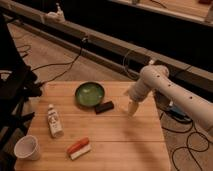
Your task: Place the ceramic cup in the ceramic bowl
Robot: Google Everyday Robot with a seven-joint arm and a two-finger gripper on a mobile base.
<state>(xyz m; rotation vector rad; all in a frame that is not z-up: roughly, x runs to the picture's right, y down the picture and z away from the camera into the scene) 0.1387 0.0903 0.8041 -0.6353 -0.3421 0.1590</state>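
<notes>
The ceramic cup [27, 148] is small, white and tapered. It stands upright at the near left corner of the wooden table [125, 135]. The ceramic bowl [90, 93] is round with a glossy green inside and a dark rim, and sits at the table's far middle. My gripper [132, 107] hangs at the end of the white arm [165, 87], over the table's right part. It is to the right of the bowl, far from the cup, and points down well above the surface. Nothing shows in it.
A small black block [104, 107] lies just right of the bowl, between it and the gripper. A white labelled bottle [54, 121] lies on the left. A red and white object [78, 148] lies at the near middle. Cables [190, 140] cross the floor around the table.
</notes>
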